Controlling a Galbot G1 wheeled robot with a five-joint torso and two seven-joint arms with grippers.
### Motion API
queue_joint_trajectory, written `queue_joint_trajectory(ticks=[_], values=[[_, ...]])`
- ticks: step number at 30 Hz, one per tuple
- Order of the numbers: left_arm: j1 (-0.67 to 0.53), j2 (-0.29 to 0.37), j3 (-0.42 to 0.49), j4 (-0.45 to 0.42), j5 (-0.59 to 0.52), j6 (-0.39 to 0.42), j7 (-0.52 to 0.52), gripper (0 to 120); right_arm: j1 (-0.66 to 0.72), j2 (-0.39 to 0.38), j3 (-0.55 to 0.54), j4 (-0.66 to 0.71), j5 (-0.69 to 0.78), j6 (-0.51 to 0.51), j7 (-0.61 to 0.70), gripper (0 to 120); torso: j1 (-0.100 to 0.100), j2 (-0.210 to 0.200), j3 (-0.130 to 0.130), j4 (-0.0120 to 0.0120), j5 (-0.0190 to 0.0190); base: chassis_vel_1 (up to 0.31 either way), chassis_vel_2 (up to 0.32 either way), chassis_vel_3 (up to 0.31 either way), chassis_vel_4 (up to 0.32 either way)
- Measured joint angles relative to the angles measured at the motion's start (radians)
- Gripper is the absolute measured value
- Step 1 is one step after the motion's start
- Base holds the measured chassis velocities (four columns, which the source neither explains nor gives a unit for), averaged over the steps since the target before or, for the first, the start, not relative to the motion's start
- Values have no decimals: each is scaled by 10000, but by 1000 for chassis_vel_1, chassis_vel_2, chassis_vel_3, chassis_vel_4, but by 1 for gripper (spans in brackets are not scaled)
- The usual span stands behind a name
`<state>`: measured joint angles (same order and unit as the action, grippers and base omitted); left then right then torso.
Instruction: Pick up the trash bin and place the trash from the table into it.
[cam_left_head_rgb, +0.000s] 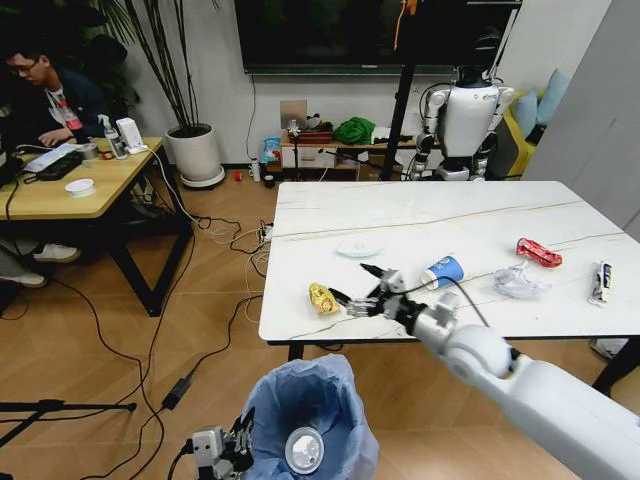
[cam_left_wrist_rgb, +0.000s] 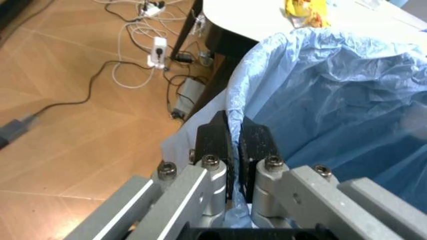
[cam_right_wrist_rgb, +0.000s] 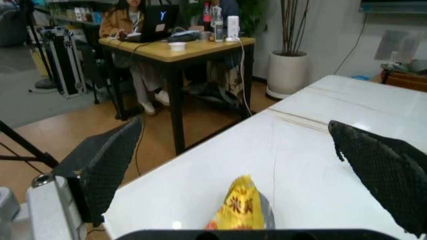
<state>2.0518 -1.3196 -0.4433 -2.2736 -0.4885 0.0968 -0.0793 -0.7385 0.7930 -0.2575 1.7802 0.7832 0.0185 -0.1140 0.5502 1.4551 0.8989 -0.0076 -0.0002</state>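
The trash bin (cam_left_head_rgb: 312, 405), lined with a light-blue bag, is held up off the floor just below the table's near left corner. My left gripper (cam_left_head_rgb: 236, 447) is shut on its rim; in the left wrist view the fingers (cam_left_wrist_rgb: 217, 137) pinch the bag's edge (cam_left_wrist_rgb: 237, 107). A white lid (cam_left_head_rgb: 304, 450) lies inside the bin. On the marble table (cam_left_head_rgb: 420, 215), my right gripper (cam_left_head_rgb: 355, 284) is open just right of the yellow snack packet (cam_left_head_rgb: 323, 298). In the right wrist view the packet (cam_right_wrist_rgb: 240, 207) lies between the spread fingers (cam_right_wrist_rgb: 107, 165). The paper cup (cam_left_head_rgb: 443, 270), another white lid (cam_left_head_rgb: 358, 246), clear film (cam_left_head_rgb: 517, 282), red wrapper (cam_left_head_rgb: 538, 252) and sachet (cam_left_head_rgb: 600, 282) also lie on the table.
A wooden desk (cam_left_head_rgb: 60, 190) with a seated person stands at the left. Cables and a power strip (cam_left_head_rgb: 262, 236) trail over the floor between desk and table. A white plant pot (cam_left_head_rgb: 195, 152) and another robot (cam_left_head_rgb: 465, 115) stand by the back wall. A tripod leg (cam_left_head_rgb: 45, 410) crosses the lower left.
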Motion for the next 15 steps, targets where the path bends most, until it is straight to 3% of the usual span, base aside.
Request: queue_joint_trajectory(ticks=[7, 15], values=[[179, -171, -415, -123, 11, -77, 38, 0, 992, 900, -1060, -1182, -298, -519, 418, 100, 0, 0, 0, -2, 0, 0, 0, 0, 0], [233, -186, -458, -226, -27, -89, 54, 0, 1151, 1266, -1432, -2138, -582, -818, 580, 100, 0, 0, 0, -3, 2, 0, 0, 0, 0]])
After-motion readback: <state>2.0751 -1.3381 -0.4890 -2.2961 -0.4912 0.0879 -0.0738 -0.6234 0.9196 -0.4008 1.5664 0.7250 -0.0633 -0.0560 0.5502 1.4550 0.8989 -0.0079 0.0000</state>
